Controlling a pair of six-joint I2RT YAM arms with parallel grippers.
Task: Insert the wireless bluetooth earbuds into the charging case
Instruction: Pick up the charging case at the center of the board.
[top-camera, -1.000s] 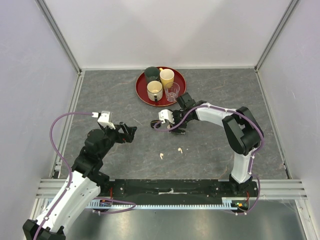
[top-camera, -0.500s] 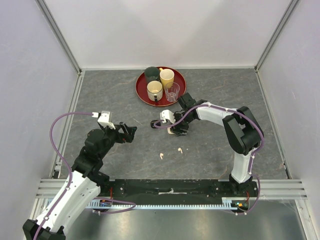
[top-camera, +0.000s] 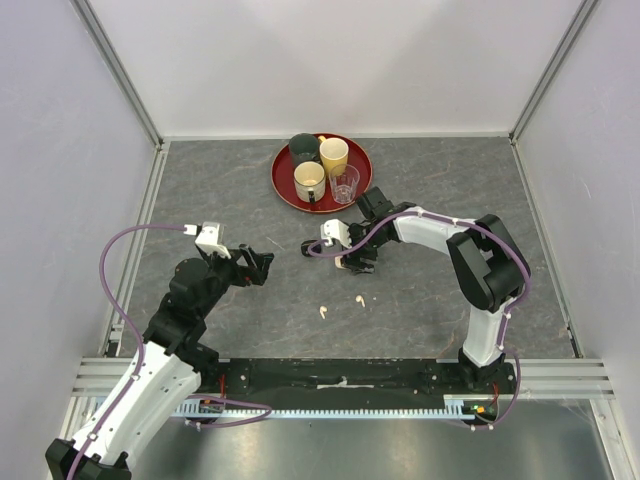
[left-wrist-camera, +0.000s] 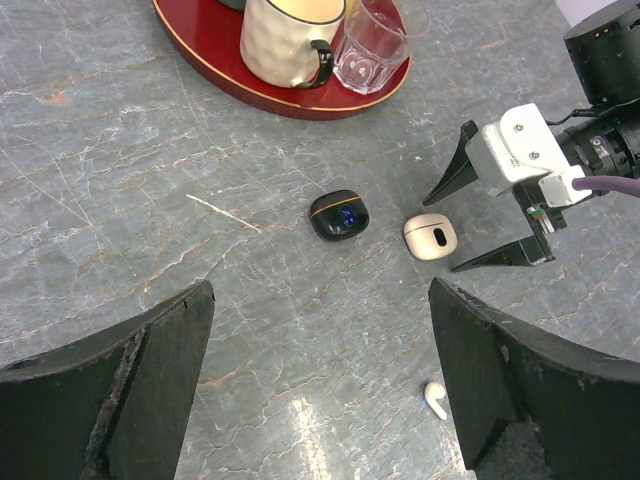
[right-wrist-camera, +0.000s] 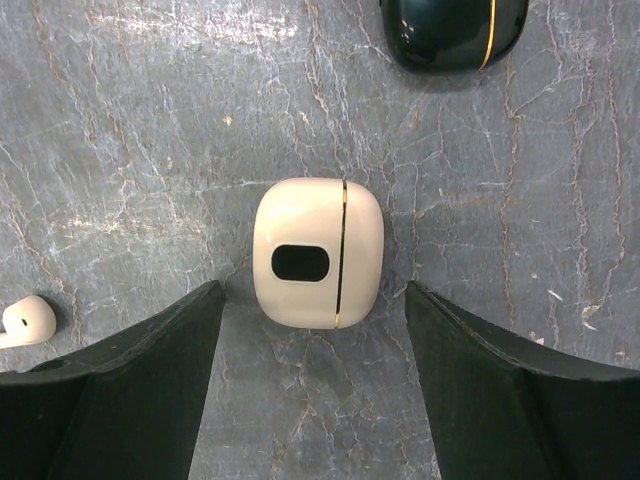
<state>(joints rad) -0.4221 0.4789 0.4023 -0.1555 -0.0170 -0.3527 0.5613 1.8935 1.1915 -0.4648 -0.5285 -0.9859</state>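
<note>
Stone table (top-camera: 220, 185); both jaws wide, right astride cream case (right-wrist-camera: 318, 253); black case (right-wrist-camera: 455, 35) cropped.

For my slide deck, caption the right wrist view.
Open right pincer poised over closed cream charging case; black case beyond, cream earbud aside.

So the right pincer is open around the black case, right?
No. The right pincer is open around the cream case; the black case lies apart from it, untouched. The right wrist view shows this.
</note>
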